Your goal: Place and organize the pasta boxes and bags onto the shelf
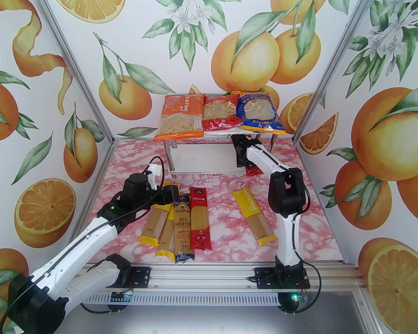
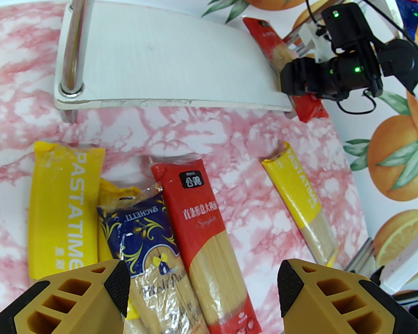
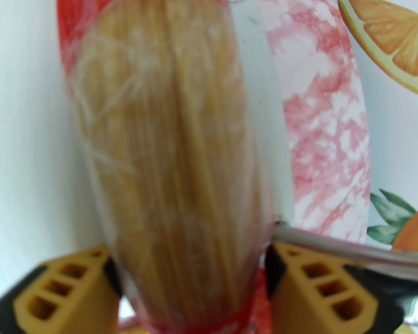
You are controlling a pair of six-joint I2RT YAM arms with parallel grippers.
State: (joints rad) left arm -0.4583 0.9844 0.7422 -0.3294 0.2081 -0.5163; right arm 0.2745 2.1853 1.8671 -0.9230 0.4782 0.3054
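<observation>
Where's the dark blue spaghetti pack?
The dark blue pack lies on the table, left of centre in top view, between a yellow pack and a red pack.

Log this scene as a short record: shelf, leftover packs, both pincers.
top board: orange bag, red bag, blue bag, side by side
lower board: held pack lies over it
right pincer: shut on held pack, a red one
left pincer: open, above unshelved packs
unshelved: three yellow packs, blue pack, red pack
</observation>
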